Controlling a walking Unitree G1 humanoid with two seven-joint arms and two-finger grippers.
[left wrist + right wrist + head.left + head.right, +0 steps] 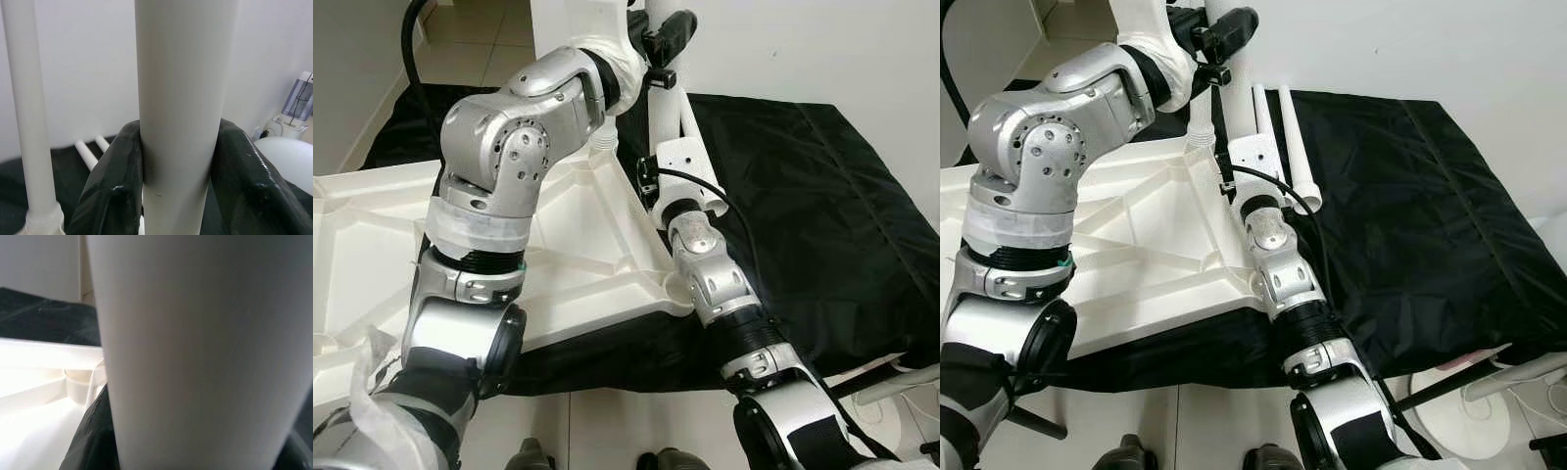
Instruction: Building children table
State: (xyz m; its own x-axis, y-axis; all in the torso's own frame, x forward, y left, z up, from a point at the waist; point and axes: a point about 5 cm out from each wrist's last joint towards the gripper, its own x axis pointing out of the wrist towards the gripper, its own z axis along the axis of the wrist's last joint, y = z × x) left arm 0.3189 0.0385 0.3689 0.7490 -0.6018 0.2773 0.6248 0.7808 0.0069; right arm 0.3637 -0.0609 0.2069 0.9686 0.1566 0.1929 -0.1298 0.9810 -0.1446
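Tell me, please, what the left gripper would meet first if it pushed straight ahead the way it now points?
The left gripper is already shut on the upright white table leg, so it would press that first. Beyond the leg is a bare white wall, though depth is unclear.

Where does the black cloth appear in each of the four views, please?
Left eye view: the black cloth spreads over the right half and runs under the upturned white tabletop.
Right eye view: the cloth again covers the right half.
Left wrist view: it is the dark ground behind the white leg held by the left claw.
Right wrist view: it is the dark band beyond the tabletop.
Shared landmark: the tabletop lying on it.
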